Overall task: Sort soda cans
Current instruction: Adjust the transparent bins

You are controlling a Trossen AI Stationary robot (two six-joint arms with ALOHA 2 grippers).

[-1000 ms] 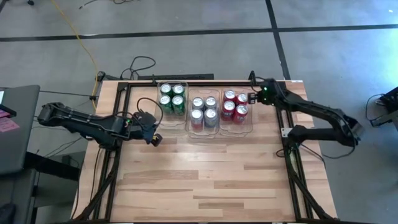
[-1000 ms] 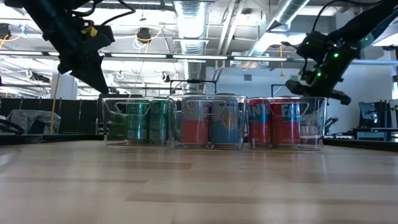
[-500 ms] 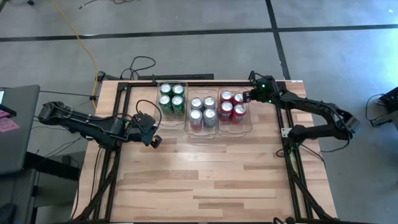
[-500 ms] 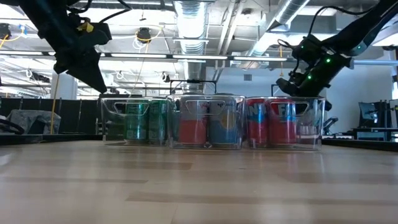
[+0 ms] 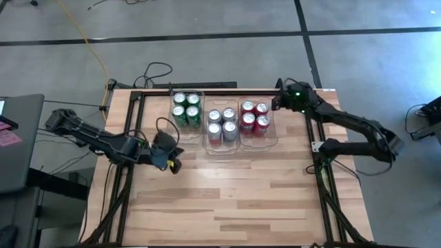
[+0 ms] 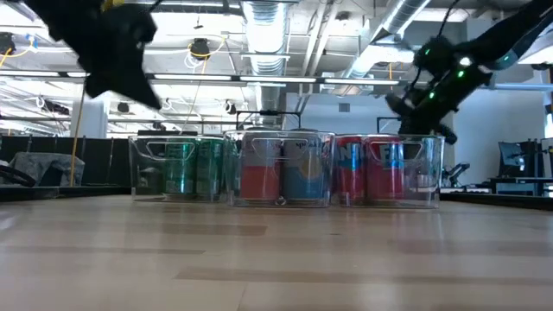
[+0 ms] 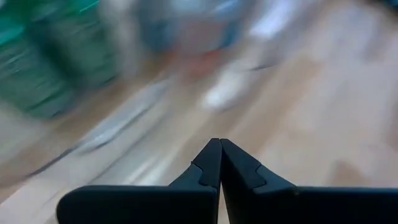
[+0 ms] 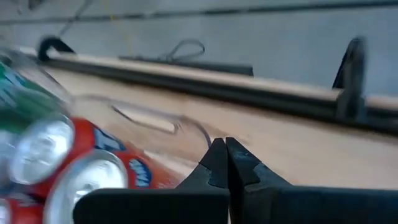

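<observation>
Twelve soda cans stand upright at the far end of the bench (image 5: 227, 186), their long axes vertical and silver tops facing up, packed four to a bin in three clear bins set side by side in a row. The green cans (image 5: 186, 109) fill the left bin (image 5: 172, 117), the silver cans (image 5: 221, 125) the middle bin (image 5: 222, 147), and the red cans (image 5: 254, 116) the right bin (image 5: 275, 124). In the low view the bins touch or nearly touch, walls edge to edge.

The right arm reaches in from the right edge of the bench, elbow bent, forearm stretched toward the far right corner; the right tool (image 5: 278, 104) sits just beside the red bin's outer wall, fingers pressed together on nothing.

The left arm comes from the left side, low and extended across the bench edge; the left tool (image 5: 173, 164) hangs over bare wood nearer than the green bin, apart from it, fingers closed tip to tip and empty.
</observation>
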